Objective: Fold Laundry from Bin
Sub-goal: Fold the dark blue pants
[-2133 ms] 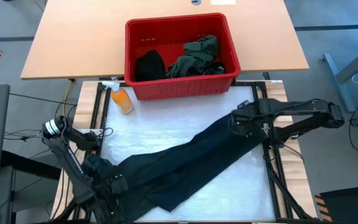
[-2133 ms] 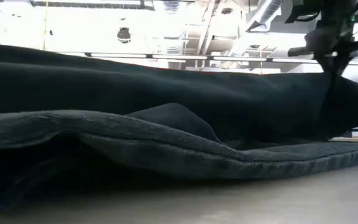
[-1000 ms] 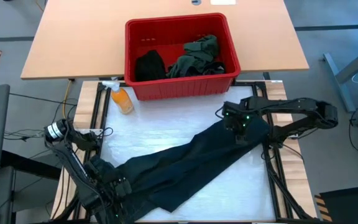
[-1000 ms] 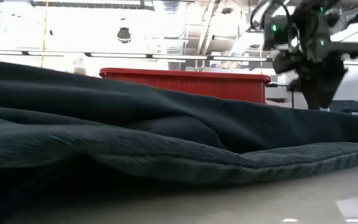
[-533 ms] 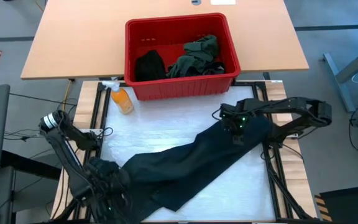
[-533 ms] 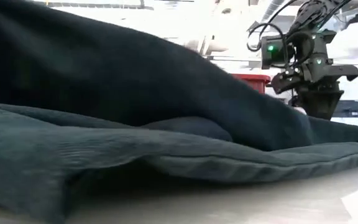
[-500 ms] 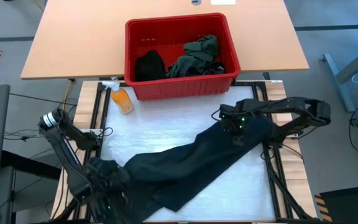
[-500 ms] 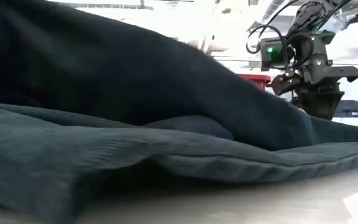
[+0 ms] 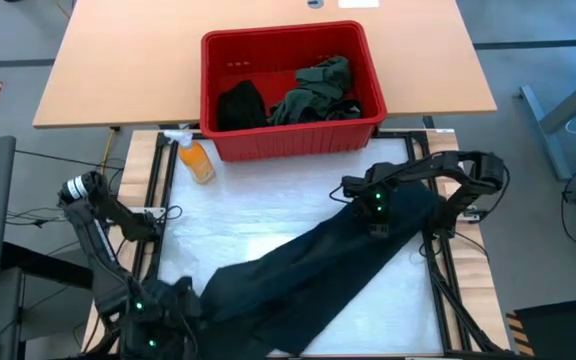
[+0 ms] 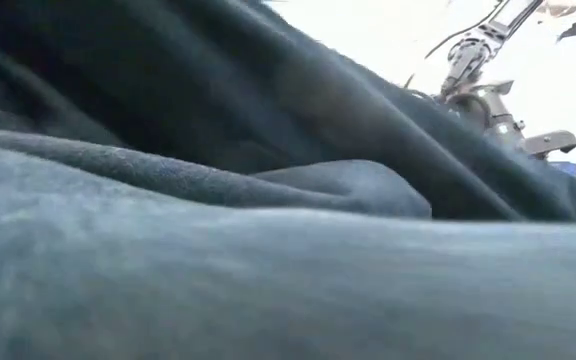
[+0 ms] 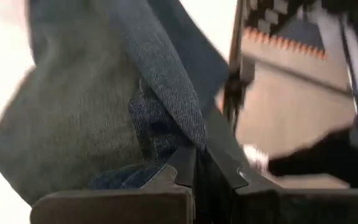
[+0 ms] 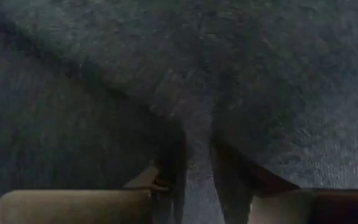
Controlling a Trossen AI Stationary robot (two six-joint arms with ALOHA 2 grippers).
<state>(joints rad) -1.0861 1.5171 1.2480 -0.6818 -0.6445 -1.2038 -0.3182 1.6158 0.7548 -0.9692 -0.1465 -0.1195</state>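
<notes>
The charcoal-black trousers (image 9: 308, 260) lie slantwise on the white table cover, from the near left corner to the far right. My left gripper (image 9: 165, 308) is shut on their near left end. My right gripper (image 9: 372, 208) is shut on their far right end and points down. The trousers fill the low view (image 10: 268, 230). The red bin (image 9: 290, 90) stands at the table's far edge and holds a black piece (image 9: 240, 103) and an olive-green piece (image 9: 318, 90). My left gripper pinches a fold of several layers (image 11: 188, 134) at the trousers' near left end between its two fingers. That end is raised off the table; the cloth runs slack from it toward the far right. My right gripper pinches a small raised ridge of cloth (image 12: 194, 134) between its two fingers, from above, pointing down. This is near the trousers' far right end, which rests on the table.
An orange spray bottle (image 9: 195, 157) lies on the table left of the bin's near corner. Bare white cover (image 9: 258, 205) shows between the bin and the trousers. The dark frame rails (image 9: 438, 260) run along the table's left and right sides.
My left gripper has gone toward the table's near left corner and up, with the trousers' near left end. That end has bunched up and risen, and now blocks the low view. My right gripper has shifted a little toward the table's left on the far right end.
</notes>
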